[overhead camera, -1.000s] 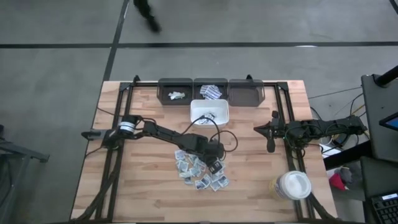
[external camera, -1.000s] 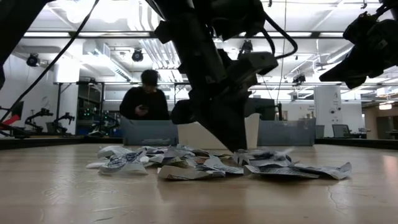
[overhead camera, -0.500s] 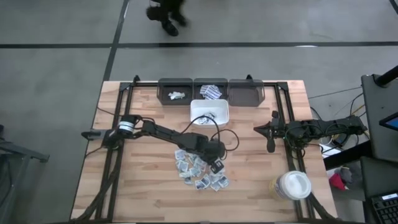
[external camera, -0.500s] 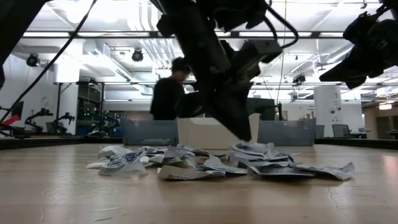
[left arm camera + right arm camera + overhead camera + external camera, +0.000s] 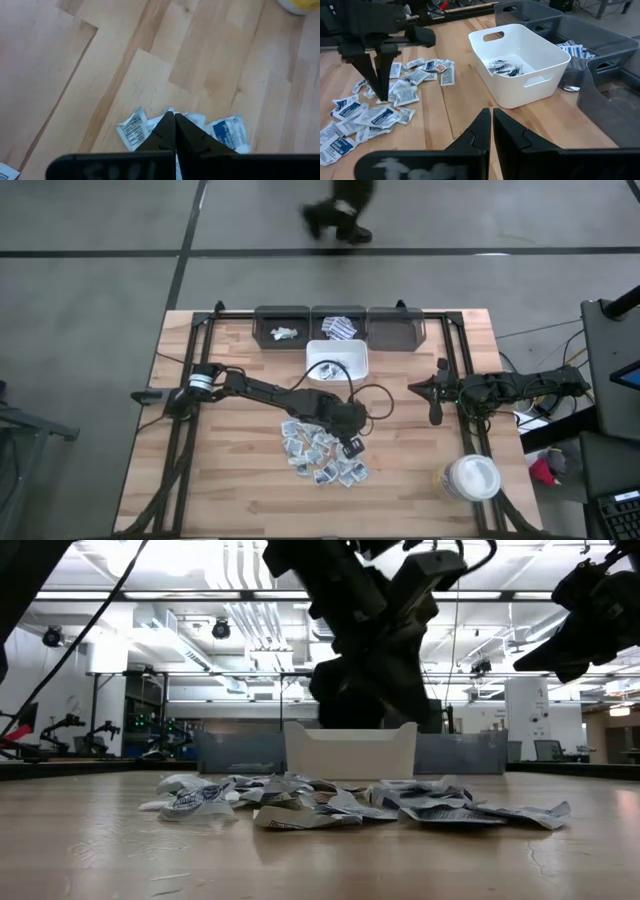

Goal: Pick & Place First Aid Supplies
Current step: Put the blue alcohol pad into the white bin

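A wooden plank table [image 5: 220,480] is carrying a loose heap of small flat white sachets with blue-grey print [image 5: 322,455], the first aid supplies, lying at mid-table in front of a white rectangular plastic bin [image 5: 337,360]. The left gripper [image 5: 352,447] is hanging over the far-right part of that heap with its two dark fingers pressed together; in the left wrist view the fingertips [image 5: 174,119] are meeting just over the sachets, and whether one sachet is being pinched between them cannot be told. The right gripper [image 5: 435,417] is waiting above the table's right side, well apart from the heap, its fingers also closed on nothing.

Progress is looking partial. A few sachets [image 5: 506,67] are already lying in the white bin, and behind it a row of three dark grey bins is holding some more: a small white cluster in the left one [image 5: 282,326] and blue-printed packets in the middle one [image 5: 338,326], while the right one [image 5: 396,326] is showing none. Most sachets are remaining on the table, so much of the sorting appears to be left. A white round lidded tub [image 5: 470,477] is standing untouched near the right front corner.
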Available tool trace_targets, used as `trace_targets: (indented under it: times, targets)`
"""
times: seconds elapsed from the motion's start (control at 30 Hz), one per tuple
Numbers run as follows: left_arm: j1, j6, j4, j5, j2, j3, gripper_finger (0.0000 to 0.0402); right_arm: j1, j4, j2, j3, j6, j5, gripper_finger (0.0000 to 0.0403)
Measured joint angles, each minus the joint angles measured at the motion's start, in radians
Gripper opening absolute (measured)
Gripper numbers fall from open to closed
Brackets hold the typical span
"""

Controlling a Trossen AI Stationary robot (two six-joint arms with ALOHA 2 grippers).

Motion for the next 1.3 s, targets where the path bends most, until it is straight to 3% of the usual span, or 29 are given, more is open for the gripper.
trace_targets:
  times: [0.3,0.43,0.77,1.3]
  targets:
    - [0.0,-0.093,-0.087,0.052,0.0,-0.004,0.0009,0.0,0.0,0.0,0.0,-0.003,0.0,0.0018]
    - [-0.01,-0.09,-0.033,0.097,0.0,-0.004,0.0038,0.0,0.0,0.0,0.0,-0.003,0.0,0.0018]
    - [-0.049,-0.158,0.084,0.095,0.027,-0.005,0.0118,0.0,0.0,0.0,0.0,-0.003,0.0,0.0018]
    - [-0.072,-0.217,0.112,-0.006,0.076,-0.005,0.0121,0.0,0.0,0.0,0.0,0.0,0.0,0.0018]
